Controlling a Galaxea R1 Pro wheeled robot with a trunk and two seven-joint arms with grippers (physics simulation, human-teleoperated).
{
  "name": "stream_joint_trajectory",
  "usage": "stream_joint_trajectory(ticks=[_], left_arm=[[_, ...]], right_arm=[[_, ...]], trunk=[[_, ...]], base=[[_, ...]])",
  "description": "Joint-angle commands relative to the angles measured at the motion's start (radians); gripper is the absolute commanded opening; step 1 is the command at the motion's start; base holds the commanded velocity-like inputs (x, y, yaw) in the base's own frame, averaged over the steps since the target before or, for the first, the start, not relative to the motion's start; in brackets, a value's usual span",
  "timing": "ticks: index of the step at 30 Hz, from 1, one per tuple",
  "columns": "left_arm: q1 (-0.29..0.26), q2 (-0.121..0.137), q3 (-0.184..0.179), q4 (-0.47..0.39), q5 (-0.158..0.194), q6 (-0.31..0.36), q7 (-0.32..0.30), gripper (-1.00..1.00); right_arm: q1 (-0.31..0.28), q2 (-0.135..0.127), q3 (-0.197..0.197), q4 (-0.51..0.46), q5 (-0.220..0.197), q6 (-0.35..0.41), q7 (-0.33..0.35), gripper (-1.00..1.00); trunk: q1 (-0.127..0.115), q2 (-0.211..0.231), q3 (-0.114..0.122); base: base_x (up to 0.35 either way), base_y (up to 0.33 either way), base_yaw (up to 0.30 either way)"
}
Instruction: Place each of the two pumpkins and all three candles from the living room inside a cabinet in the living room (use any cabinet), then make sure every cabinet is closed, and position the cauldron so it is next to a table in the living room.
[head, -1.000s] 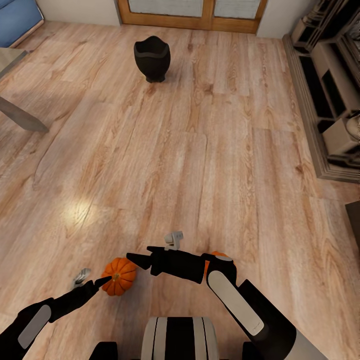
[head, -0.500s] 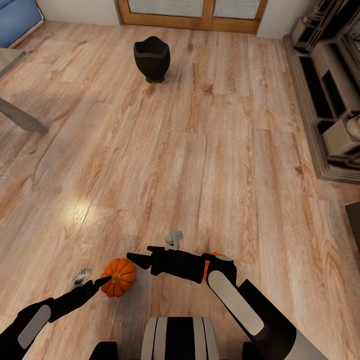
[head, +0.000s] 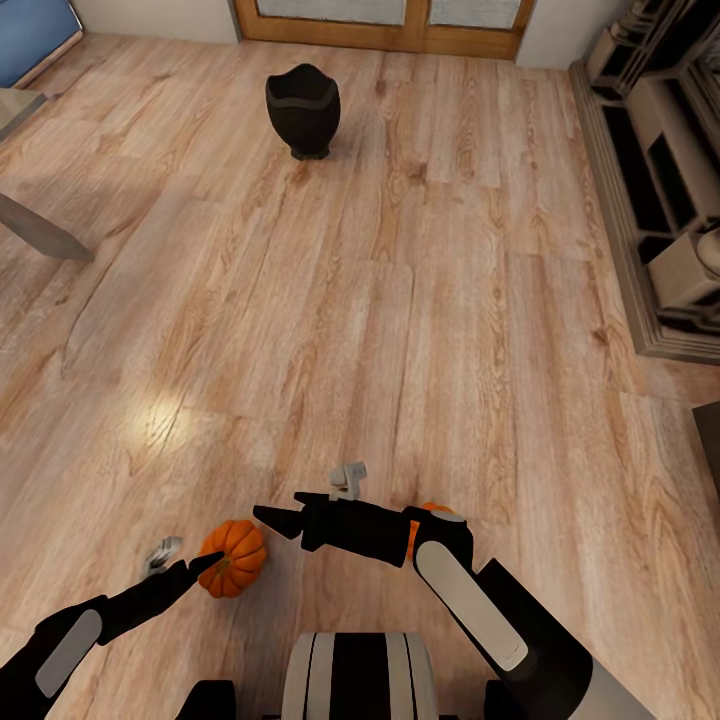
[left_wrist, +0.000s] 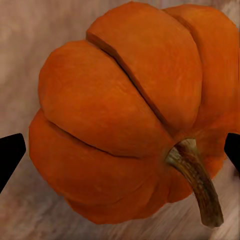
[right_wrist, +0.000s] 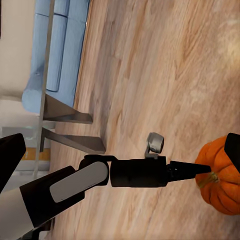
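From the head view, your left gripper (head: 205, 563) sits just beside the pumpkin (head: 233, 556) on the floor (head: 400, 300); the right gripper (head: 268, 516) is close to the same pumpkin too. Cauldron (head: 303, 108) is well apart.

In the left wrist view, the pumpkin (left_wrist: 130, 115) lies between spread fingertips (left_wrist: 10, 155), ungrasped, stem sideways.

In the right wrist view, nothing blocks the left gripper (right_wrist: 202, 168).

two pumpkins (head: 232, 557) (head: 432, 512), one cauldron (head: 303, 98), one table (head: 30, 225), and two grippers (head: 205, 565) (head: 268, 518).
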Motion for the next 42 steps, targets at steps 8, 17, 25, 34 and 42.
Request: stream_joint_trajectory(ticks=[8, 17, 25, 34, 42], left_arm=[[0.0, 0.001, -0.002, 0.001, 0.01, 0.006, 0.001, 1.0], [0.0, 0.001, -0.002, 0.008, 0.01, 0.006, 0.001, 1.0], [0.0, 0.001, 0.0, 0.009, 0.01, 0.006, 0.001, 1.0], [0.0, 0.001, 0.0, 0.009, 0.01, 0.006, 0.0, 1.0], [0.0, 0.001, 0.001, 0.009, 0.01, 0.006, 0.0, 1.0]], right_arm=[[0.0, 0.0, 0.0, 0.0, -0.001, 0.002, 0.001, 1.0], [-0.001, 0.0, 0.0, 0.0, -0.001, 0.002, 0.001, 1.0], [-0.001, -0.002, 0.0, 0.0, -0.001, 0.002, 0.002, 1.0], [-0.001, -0.002, 0.0, 0.0, -0.001, 0.003, 0.002, 1.0], [-0.001, -0.002, 0.0, 0.0, -0.001, 0.002, 0.002, 1.0]], trunk=[[0.0, 0.0, -0.001], [0.0, 0.0, -0.004], [0.002, -0.001, -0.02], [0.004, -0.003, -0.039], [0.004, -0.003, -0.039]], base=[[0.0, 0.0, 0.0], [0.0, 0.0, 0.0], [0.0, 0.0, 0.0], [0.0, 0.0, 0.0], [0.0, 0.0, 0.0]])
